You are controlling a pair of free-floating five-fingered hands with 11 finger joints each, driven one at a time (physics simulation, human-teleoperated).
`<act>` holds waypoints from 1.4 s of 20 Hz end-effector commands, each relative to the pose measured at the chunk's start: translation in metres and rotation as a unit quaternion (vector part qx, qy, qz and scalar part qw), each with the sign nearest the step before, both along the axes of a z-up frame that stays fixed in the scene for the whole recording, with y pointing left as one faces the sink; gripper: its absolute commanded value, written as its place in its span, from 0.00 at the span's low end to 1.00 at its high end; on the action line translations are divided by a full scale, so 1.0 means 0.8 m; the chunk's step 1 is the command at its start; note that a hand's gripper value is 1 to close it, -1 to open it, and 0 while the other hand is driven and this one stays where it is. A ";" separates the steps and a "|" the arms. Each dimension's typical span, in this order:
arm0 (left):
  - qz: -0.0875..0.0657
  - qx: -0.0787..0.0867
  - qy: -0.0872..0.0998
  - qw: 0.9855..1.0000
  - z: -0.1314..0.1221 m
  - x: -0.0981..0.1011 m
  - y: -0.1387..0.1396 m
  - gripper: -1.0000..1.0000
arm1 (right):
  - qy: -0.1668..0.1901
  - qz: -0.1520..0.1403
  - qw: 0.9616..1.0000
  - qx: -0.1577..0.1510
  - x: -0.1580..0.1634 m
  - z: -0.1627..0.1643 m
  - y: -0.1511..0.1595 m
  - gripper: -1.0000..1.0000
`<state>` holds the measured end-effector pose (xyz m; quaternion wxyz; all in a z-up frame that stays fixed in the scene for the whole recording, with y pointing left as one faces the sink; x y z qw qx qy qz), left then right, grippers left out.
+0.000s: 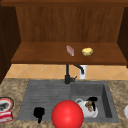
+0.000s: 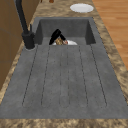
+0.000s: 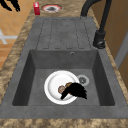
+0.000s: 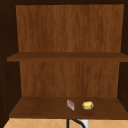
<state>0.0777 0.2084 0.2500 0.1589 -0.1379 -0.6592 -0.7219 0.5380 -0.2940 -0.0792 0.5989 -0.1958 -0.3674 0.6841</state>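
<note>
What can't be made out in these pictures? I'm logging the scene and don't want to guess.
- Front view: the red ball hides the white plate's left part and some sink floor.
- Right side view: the right hand covers part of the brown food; its kind is unclear.
- Front view: the left hand is too small to read its fingers.
- Front view: the frame edge cuts the counter plate at left.

The ribbed drainboard lies open for passage, while the black faucet and the basin walls hem in the white plate.
</note>
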 end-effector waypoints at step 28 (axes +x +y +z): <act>0.000 0.000 0.000 1.000 0.000 0.000 0.000 0.50 | -0.115 0.042 0.982 -0.142 -0.046 0.016 0.053 0.00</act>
